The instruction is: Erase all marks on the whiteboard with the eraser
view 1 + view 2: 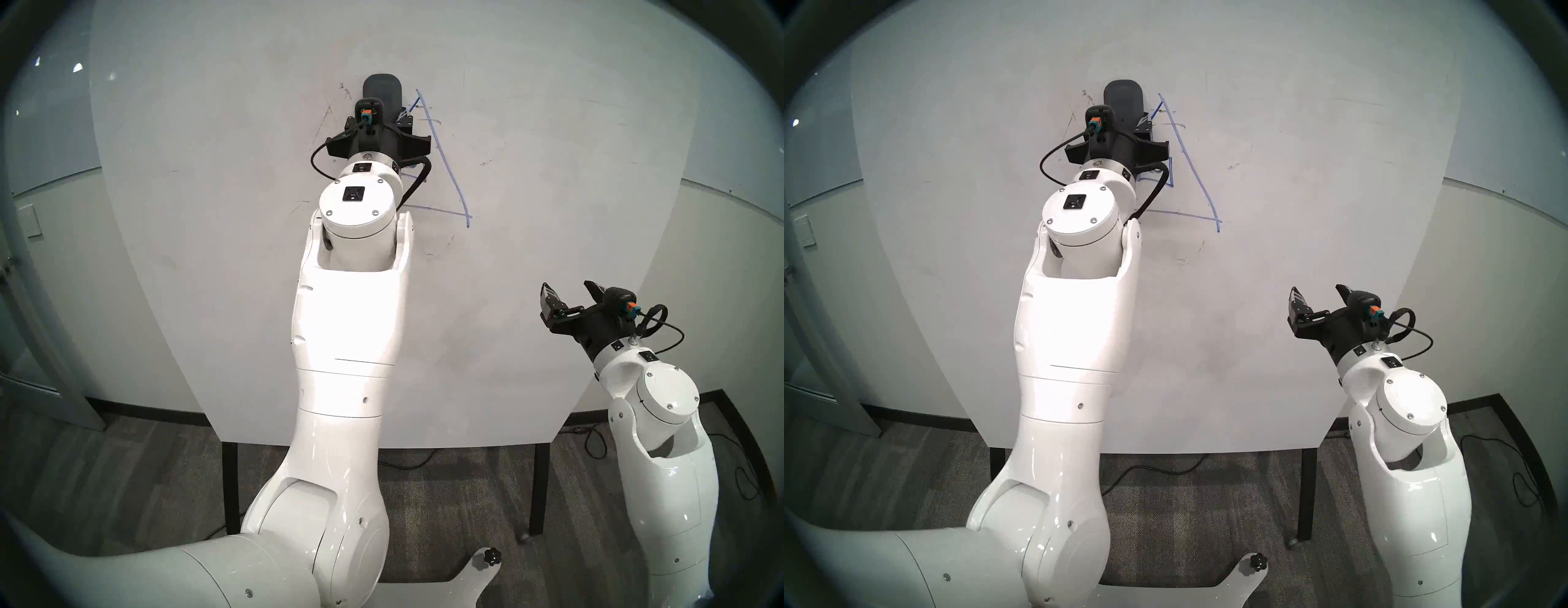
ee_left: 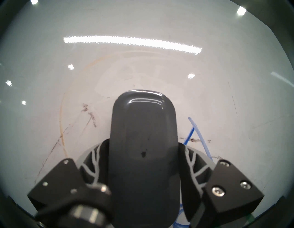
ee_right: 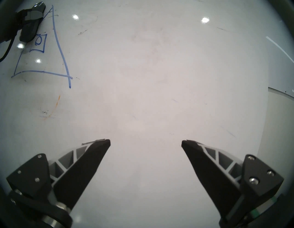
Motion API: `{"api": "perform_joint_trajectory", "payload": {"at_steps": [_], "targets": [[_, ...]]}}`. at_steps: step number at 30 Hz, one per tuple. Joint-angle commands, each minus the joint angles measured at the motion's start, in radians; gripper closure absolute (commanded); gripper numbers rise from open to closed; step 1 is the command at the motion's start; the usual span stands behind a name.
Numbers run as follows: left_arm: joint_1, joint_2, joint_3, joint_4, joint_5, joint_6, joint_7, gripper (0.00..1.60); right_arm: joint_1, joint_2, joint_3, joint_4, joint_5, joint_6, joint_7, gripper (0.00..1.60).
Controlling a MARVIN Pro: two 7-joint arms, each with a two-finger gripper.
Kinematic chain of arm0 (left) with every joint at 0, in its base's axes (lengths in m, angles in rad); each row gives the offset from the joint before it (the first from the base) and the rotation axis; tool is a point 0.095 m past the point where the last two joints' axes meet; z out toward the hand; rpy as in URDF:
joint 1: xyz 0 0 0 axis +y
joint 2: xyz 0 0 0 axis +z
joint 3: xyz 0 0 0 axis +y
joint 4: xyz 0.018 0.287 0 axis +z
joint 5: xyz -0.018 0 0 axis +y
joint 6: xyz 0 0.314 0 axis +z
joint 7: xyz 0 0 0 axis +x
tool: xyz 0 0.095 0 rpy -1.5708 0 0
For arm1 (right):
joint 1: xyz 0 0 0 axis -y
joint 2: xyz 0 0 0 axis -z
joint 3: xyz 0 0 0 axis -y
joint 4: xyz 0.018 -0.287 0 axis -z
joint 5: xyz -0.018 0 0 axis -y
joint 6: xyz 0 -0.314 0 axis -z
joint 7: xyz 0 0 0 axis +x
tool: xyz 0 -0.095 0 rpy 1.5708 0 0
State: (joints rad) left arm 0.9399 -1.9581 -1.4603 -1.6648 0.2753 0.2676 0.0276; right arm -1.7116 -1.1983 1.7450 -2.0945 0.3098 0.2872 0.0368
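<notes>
Left end effector [image 2: 143, 159] grips eraser [image 2: 143, 127], hiding triangle [image 3: 60, 47] apex.

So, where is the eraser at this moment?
In the head view the eraser is upper centre, clamped in the left gripper beside the blue triangle apex.

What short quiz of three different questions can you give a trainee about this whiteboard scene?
1. True or false: the left gripper is shut on the dark grey oblong eraser.
2. Which blue shape stands inside the small blue square on the glossy white whiteboard? A) circle B) star C) cross
3. Fill in: the right gripper is ____ and holds nothing.

Key: 1 true; 2 A, the small blue circle; 3 open.
</notes>
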Motion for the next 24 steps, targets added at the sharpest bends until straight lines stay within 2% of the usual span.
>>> {"api": "perform_joint_trajectory", "payload": {"at_steps": [1, 4, 10, 11, 12, 13, 14, 15, 16, 24], "targets": [[-0.113, -0.032, -0.01, 0.05, -0.017, 0.041, -0.03, 1.6, 0.008, 0.001, -0.001, -0.025, 0.0, -0.005, 0.002, 0.0], [-0.118, -0.016, 0.004, 0.05, -0.015, 0.034, -0.038, 1.6, 0.008, 0.001, -0.001, -0.025, 0.0, -0.004, 0.002, 0.0], [-0.066, -0.007, 0.054, -0.015, 0.005, 0.015, -0.048, 1.6, 0.007, 0.001, -0.001, -0.025, 0.0, -0.004, 0.002, 0.0], [-0.063, -0.007, 0.058, -0.02, 0.005, 0.017, -0.048, 1.45, 0.007, 0.001, -0.001, -0.025, 0.0, -0.004, 0.002, 0.0], [-0.06, -0.006, 0.061, -0.025, 0.005, 0.019, -0.048, 1.07, 0.007, 0.001, -0.001, -0.026, 0.0, -0.004, 0.002, 0.0], [-0.057, -0.004, 0.064, -0.03, 0.007, 0.018, -0.048, 0.89, 0.007, 0.001, -0.001, -0.026, 0.0, -0.004, 0.002, 0.0], [-0.055, -0.003, 0.066, -0.034, 0.009, 0.018, -0.048, 0.29, 0.007, 0.001, -0.001, -0.026, 0.0, -0.004, 0.002, 0.0], [-0.052, -0.001, 0.069, -0.037, 0.011, 0.017, -0.047, 0.06, 0.007, 0.001, -0.001, -0.026, 0.0, -0.004, 0.002, 0.0], [-0.05, 0.001, 0.072, -0.04, 0.015, 0.013, -0.047, 0.0, 0.007, 0.001, -0.001, -0.026, 0.0, -0.004, 0.002, 0.0], [-0.038, 0.001, 0.082, -0.056, 0.032, 0.005, -0.048, 0.0, 0.007, 0.001, -0.001, -0.027, 0.0, -0.004, 0.002, 0.0]]}}
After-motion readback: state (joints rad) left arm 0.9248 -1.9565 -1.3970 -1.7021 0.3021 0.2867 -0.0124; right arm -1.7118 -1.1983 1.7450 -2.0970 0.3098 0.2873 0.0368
